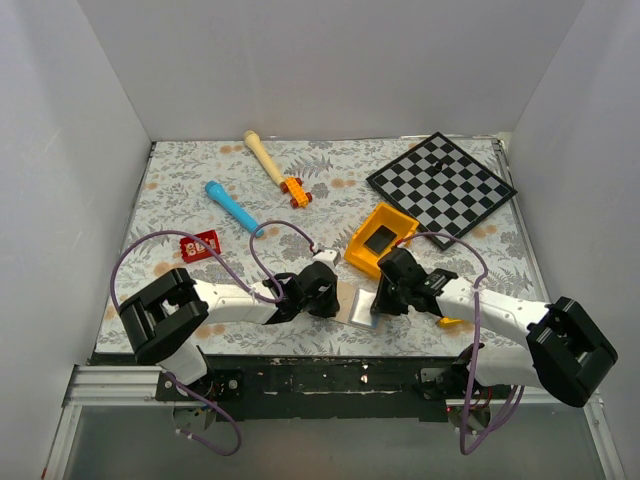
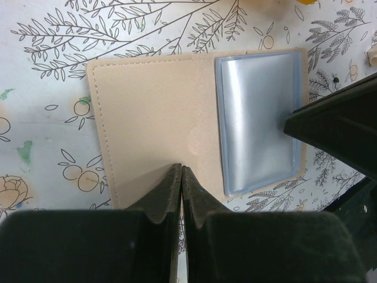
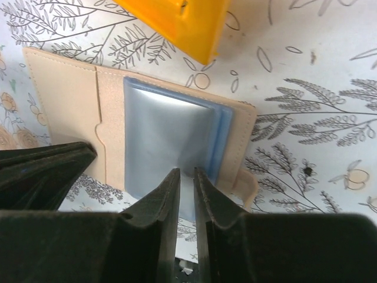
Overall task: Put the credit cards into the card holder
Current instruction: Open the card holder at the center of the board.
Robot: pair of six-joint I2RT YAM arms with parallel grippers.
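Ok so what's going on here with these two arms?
Both arms are at the open card holder near the table's front edge. The left tool is shut, with its tips on the tan flap. The right tool, fingers slightly apart, sits at the blue-grey pocket; whether it pinches it is unclear. A red card lies off to the left, not yet inserted.

We see two white-shelled arms with chunky black joint housings, the left arm and right arm, looping purple cables along both, black wedge-shaped gripper fingers tapering to thin tips
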